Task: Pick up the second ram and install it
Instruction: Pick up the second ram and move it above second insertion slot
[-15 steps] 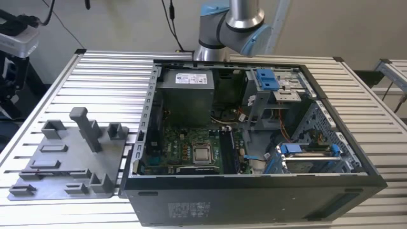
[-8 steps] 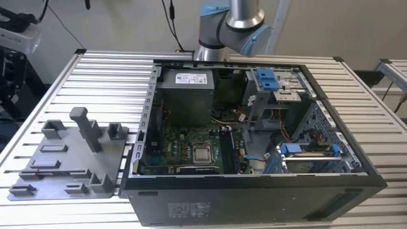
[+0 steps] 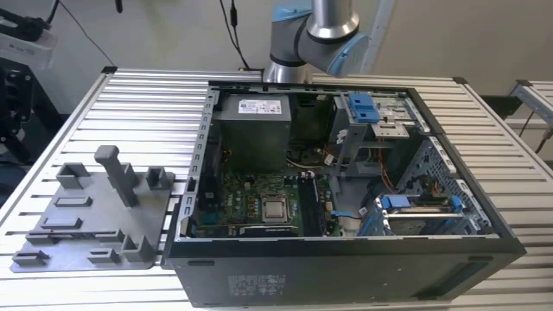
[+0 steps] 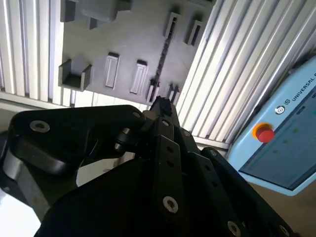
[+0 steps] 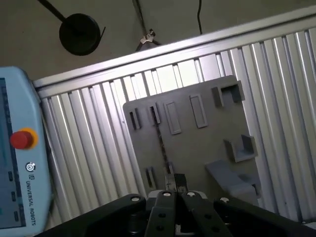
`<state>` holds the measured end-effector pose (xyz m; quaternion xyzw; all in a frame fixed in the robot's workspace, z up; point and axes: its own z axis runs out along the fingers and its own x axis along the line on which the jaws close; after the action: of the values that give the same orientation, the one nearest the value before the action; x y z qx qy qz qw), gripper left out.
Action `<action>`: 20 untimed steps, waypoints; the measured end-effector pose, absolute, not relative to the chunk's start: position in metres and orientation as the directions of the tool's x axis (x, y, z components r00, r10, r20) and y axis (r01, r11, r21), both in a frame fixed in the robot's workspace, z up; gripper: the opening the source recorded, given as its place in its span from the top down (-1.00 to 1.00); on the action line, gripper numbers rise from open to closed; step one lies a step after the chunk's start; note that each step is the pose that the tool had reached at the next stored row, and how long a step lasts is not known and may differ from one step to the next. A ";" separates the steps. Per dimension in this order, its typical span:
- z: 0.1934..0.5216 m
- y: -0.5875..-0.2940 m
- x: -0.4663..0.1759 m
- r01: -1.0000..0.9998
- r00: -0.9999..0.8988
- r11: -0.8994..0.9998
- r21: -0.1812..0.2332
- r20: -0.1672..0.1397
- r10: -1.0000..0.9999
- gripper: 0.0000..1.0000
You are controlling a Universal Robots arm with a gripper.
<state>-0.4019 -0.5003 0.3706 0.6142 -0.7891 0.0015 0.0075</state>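
Ram number two, the second ram point(image 5: 160, 143), shows in both wrist views as a thin dark strip standing on edge across a grey holder plate point(image 5: 197, 143), its ends caught in narrow slots of that plate. In the second wrist view the second ram point(image 4: 163, 59) runs in a line toward the tip of the end effector point(image 4: 160, 104), which is clenched, its two black linkages drawn together to one point. The first wrist view has the end effector point(image 5: 175, 181) lined up with the strip's near end; it does not touch the strip.

The plate rests on the ribbed aluminium table point(image 5: 89, 128). A pale blue teach pendant point(image 5: 17, 163) with a red button point(image 5: 22, 139) lies beside the table.

In the exterior view the plate point(image 3: 87, 220) sits to the exterior view's left of an open computer case point(image 3: 346, 259), and the arm point(image 3: 320, 32) rises behind the case.
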 end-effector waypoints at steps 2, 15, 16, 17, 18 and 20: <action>0.370 -0.500 -0.402 -0.976 -0.219 0.219 0.007 0.014 -0.976 0.79; 0.365 -0.499 -0.403 -0.998 -0.063 0.063 0.006 0.006 -0.998 0.79; 0.365 -0.499 -0.403 -0.998 -0.056 0.056 0.006 0.000 -0.998 0.79; 0.364 -0.499 -0.404 -0.999 -0.051 0.051 0.006 -0.009 -0.999 0.79; 0.363 -0.499 -0.404 -0.999 -0.044 0.043 0.006 -0.018 -0.999 0.79; 0.362 -0.499 -0.405 -1.000 -0.031 0.031 0.007 -0.032 -0.999 0.79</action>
<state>-0.4049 -0.4993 0.3623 0.6960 -0.7179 -0.0136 -0.0092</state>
